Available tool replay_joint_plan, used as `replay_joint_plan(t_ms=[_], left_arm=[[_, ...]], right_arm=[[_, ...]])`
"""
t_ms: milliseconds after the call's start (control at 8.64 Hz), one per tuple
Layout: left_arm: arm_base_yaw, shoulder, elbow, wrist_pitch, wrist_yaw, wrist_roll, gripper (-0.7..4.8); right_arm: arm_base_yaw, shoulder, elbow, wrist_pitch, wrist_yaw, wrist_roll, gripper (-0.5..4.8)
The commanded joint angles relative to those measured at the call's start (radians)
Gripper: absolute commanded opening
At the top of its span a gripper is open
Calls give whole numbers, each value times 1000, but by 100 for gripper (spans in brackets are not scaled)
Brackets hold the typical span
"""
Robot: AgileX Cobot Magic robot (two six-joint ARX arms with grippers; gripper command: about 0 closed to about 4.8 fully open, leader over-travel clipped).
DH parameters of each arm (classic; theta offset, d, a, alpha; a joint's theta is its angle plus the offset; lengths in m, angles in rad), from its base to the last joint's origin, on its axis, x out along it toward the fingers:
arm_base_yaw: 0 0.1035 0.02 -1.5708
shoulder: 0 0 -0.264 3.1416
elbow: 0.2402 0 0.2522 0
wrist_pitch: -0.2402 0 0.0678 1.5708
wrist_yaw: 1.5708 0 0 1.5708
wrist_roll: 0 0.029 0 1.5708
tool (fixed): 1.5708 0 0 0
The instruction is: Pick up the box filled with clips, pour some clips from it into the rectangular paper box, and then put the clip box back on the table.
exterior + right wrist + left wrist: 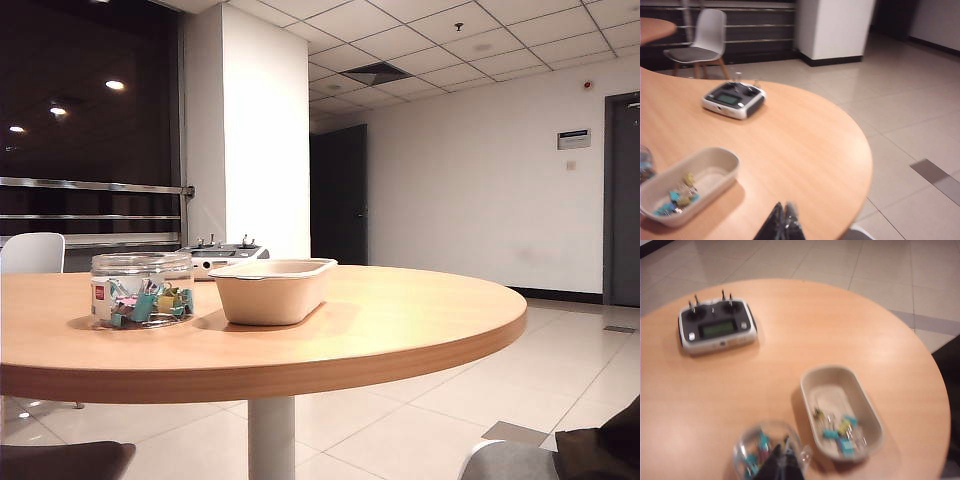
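both grippers point(780, 465) point(784, 222) pinched shut, empty — squat clear jar point(141, 290) shows colourful clips point(150, 303).

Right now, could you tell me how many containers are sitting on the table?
2: the clear clip jar stands toward the table's left side, and the beige paper tray sits just right of it, holding some clips. None seems hidden.

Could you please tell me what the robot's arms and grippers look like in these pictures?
Little shows. The left gripper appears only as dark, near-black fingertips tapering to a narrow point, closed together. The right gripper looks the same: dark, pointed fingertips pressed shut. No cables or markings are visible, and the exterior view shows neither arm.
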Motion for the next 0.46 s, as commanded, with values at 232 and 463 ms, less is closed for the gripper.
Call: replay_joint_plan(t_ms=[232, 463], left_arm=[[-6, -510, -426, 82, -132, -18, -6], [-6, -739, -627, 118, -159, -99, -6]], right_arm=[[-1, -219, -371, 103, 64, 37, -6], [0, -265, -443, 81, 34, 44, -5]])
